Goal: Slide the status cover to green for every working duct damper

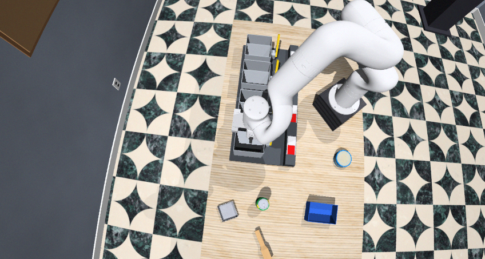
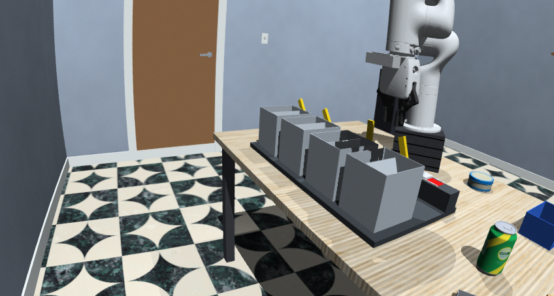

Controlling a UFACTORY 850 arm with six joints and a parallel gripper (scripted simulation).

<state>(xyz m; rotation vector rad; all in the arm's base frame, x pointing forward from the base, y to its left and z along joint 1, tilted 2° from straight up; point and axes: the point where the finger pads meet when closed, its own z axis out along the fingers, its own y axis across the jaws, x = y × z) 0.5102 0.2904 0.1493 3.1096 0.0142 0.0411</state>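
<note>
Four grey box dampers stand in a row on a dark base [image 1: 258, 159] [image 2: 389, 234]: the far two [image 1: 259, 46] [image 1: 257, 71] [image 2: 274, 126] [image 2: 303, 141], the third [image 1: 250, 94] [image 2: 330, 164] and the nearest [image 2: 381, 192]. A yellow lever stands beside each, such as the nearest one [image 2: 403, 146]. Two slider windows [image 1: 293, 116] [image 1: 291, 149] show red, and the nearest one shows in the side view [image 2: 434, 182]. The arm hides the other sliders. My gripper [image 1: 250, 138] [image 2: 403, 107] hangs well above the nearest two dampers, fingers partly apart with nothing between them.
The arm's black base block [image 1: 326, 115] [image 2: 421, 145] stands beside the sliders. A round blue-rimmed tin [image 1: 342, 158] [image 2: 479, 180], a green can [image 1: 262, 203] [image 2: 497, 248], a blue box [image 1: 321, 212] [image 2: 540, 223], a grey square piece [image 1: 227, 210] and a wooden tool [image 1: 262, 243] lie on the table's near end.
</note>
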